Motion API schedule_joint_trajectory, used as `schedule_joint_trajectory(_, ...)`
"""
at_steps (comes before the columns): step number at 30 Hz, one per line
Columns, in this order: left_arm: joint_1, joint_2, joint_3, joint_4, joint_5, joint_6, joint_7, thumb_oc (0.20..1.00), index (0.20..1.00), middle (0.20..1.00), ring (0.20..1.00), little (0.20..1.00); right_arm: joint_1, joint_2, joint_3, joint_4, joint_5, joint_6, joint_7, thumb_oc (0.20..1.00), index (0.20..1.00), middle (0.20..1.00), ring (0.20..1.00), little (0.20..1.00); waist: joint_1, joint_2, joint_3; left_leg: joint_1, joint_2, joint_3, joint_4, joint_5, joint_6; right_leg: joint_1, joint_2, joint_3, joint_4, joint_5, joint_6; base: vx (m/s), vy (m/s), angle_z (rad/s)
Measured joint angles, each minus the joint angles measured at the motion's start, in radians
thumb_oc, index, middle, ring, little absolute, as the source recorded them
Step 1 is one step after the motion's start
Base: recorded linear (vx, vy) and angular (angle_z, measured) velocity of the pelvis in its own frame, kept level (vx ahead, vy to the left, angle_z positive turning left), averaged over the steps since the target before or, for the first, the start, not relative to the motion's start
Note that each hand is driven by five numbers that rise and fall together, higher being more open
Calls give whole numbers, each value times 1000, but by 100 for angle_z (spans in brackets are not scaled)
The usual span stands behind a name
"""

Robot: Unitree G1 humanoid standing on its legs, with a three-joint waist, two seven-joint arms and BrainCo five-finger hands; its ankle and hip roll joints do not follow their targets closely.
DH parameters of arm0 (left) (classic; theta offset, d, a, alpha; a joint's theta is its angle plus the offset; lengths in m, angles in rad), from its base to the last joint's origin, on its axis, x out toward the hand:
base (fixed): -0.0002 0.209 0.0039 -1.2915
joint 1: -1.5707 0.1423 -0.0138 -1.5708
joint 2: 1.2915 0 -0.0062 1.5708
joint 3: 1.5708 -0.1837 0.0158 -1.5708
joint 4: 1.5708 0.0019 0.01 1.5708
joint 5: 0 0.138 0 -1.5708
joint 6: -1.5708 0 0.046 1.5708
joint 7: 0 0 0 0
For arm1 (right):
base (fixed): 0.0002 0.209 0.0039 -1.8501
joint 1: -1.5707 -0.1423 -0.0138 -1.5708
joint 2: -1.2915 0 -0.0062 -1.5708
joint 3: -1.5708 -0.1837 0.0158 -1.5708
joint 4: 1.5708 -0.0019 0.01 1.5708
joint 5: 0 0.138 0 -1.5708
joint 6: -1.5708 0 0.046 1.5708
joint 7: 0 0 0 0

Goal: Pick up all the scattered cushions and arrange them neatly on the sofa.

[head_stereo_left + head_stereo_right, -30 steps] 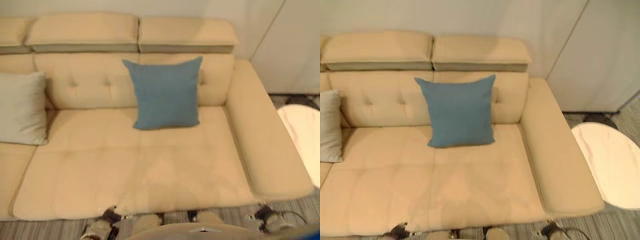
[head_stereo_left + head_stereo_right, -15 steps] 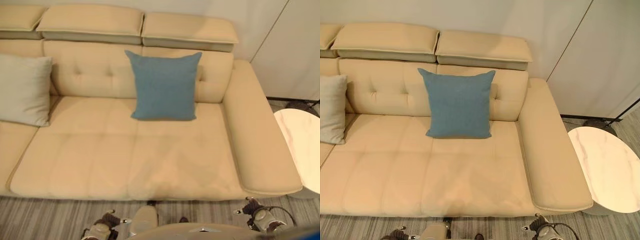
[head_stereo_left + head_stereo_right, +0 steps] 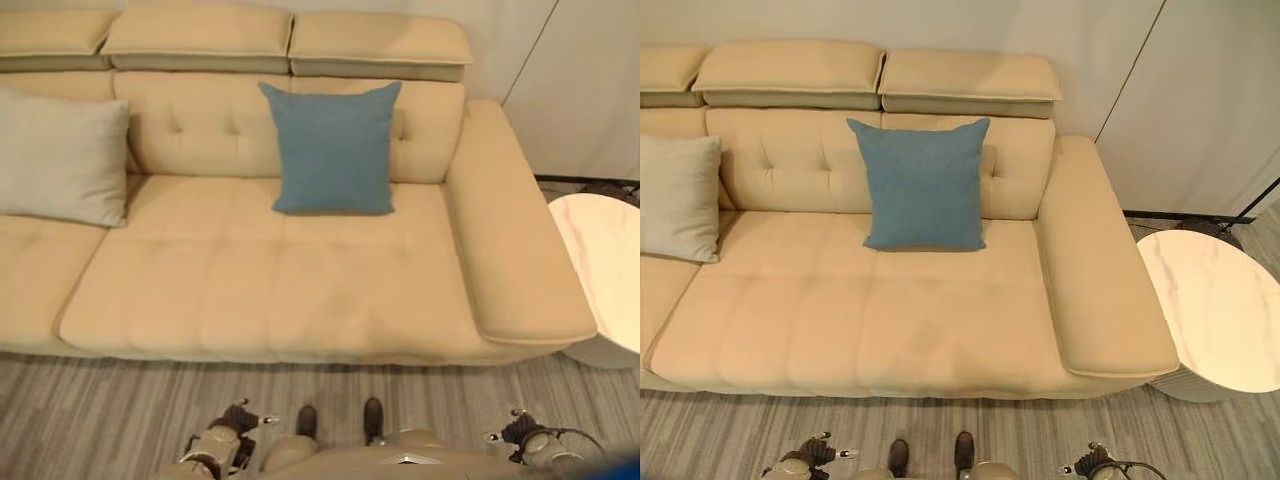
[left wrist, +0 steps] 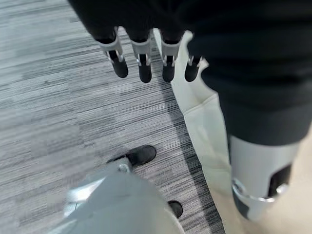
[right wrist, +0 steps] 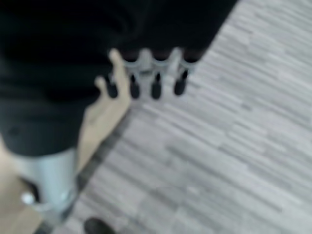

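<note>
A blue cushion (image 3: 335,150) stands upright against the backrest of the beige sofa (image 3: 280,290), toward its right end. A pale grey cushion (image 3: 60,160) leans on the backrest at the left. My left hand (image 4: 141,53) hangs over the grey striped floor with straight fingers and holds nothing. My right hand (image 5: 146,66) also hangs open above the floor, empty. Both hands sit low at the view's bottom edge, in front of the sofa and well short of the cushions.
A round white marble side table (image 3: 1215,310) stands beside the sofa's right armrest (image 3: 1105,290). Grey striped carpet (image 3: 100,410) runs along the sofa's front. A white wall and panel rise behind the sofa.
The whole picture has shifted: the camera has drawn back from the sofa, so more floor shows in front. Both cushions stay where they were.
</note>
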Motion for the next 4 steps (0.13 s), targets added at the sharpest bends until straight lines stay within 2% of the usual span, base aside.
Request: schedule_joint_trajectory(4, 26, 34, 1, -7, 3, 1, 1, 1000, 1000, 1000, 1000, 1000, 21, 5, -3, 2, 0, 4, 4, 1000, 1000, 1000, 1000, 1000, 3, -5, -36, 25, -34, 32, -24, 14, 35, -14, -36, 23, 30, 2, 30, 25, 50, -15)
